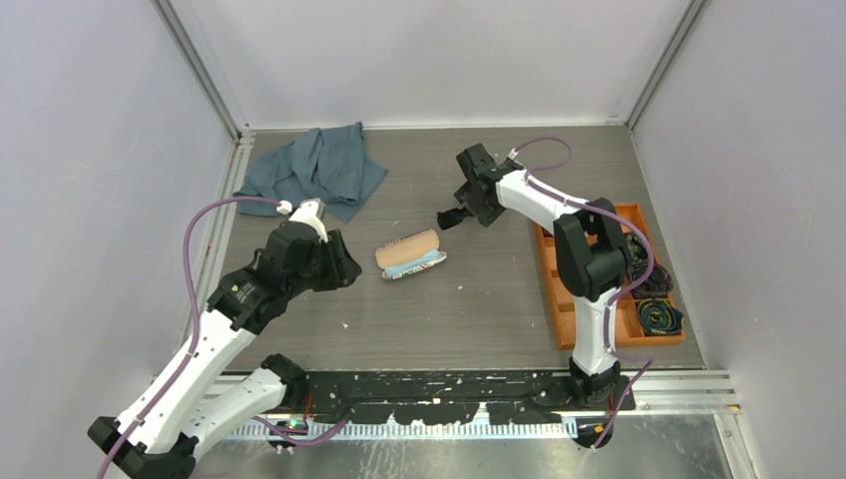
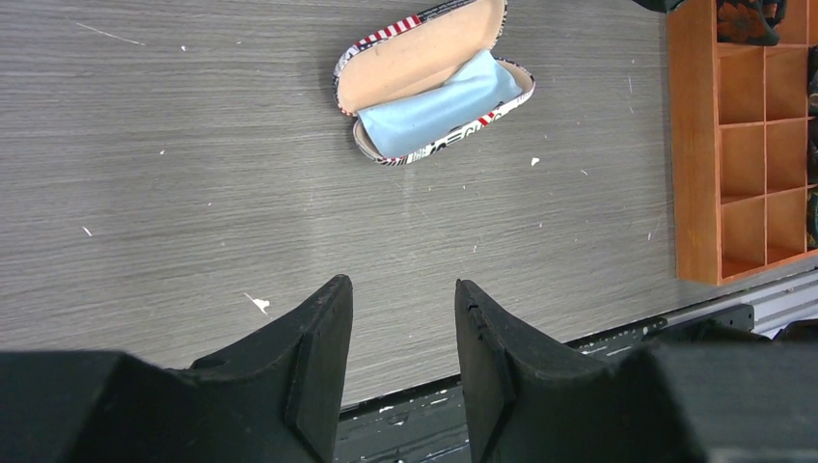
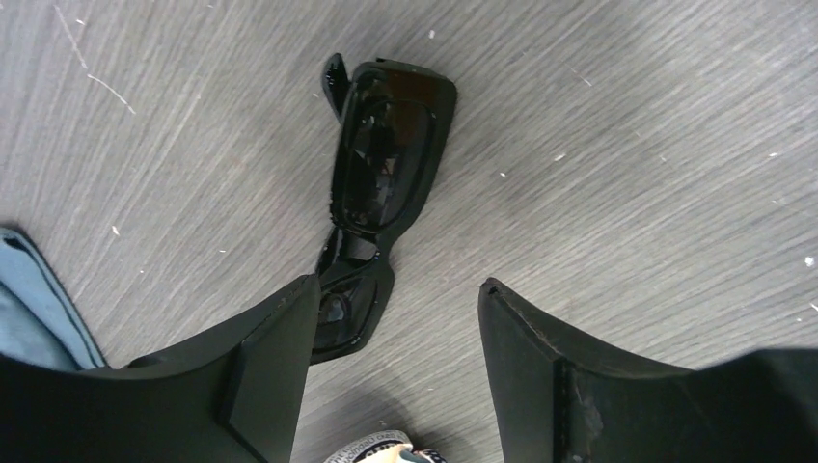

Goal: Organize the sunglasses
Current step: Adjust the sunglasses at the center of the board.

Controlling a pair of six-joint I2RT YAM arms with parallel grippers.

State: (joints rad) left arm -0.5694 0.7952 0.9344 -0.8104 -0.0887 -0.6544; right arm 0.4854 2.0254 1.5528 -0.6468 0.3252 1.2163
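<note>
Foreground, right wrist view: the two black fingers of the right pincer [image 3: 397, 294], spread wide and holding nothing. Just beyond them lie the sunglasses [image 3: 382, 178], a small pair with a glossy black rectangular frame and dark lenses. They rest on the grey wood-grain counter [image 3: 627, 193]. The near lens passes behind one finger, and whether they touch cannot be told. A black arm tip shows past the far end of the frame; whether both arms are folded flat is not visible. The lenses throw back sharp reflections, so the surface is probably slick.

Progress, as a judgement: early. The white oval case with dark and red print [image 2: 415, 58] stands open near the middle of the counter. Its tan lining is exposed and a pale blue wiping cloth [image 2: 434, 101] lies in its lower half. The sunglasses lie apart from it, not yet grasped. Grasping, placing and closing all appear to remain.

The left pincer [image 2: 400, 289] hangs over the counter to the left of the case, its jaws moderately apart and empty. Farther out are an orange compartmented tray [image 1: 559, 299] holding black coiled bundles [image 1: 653, 314], and a crumpled blue-grey rag [image 1: 314, 170].
</note>
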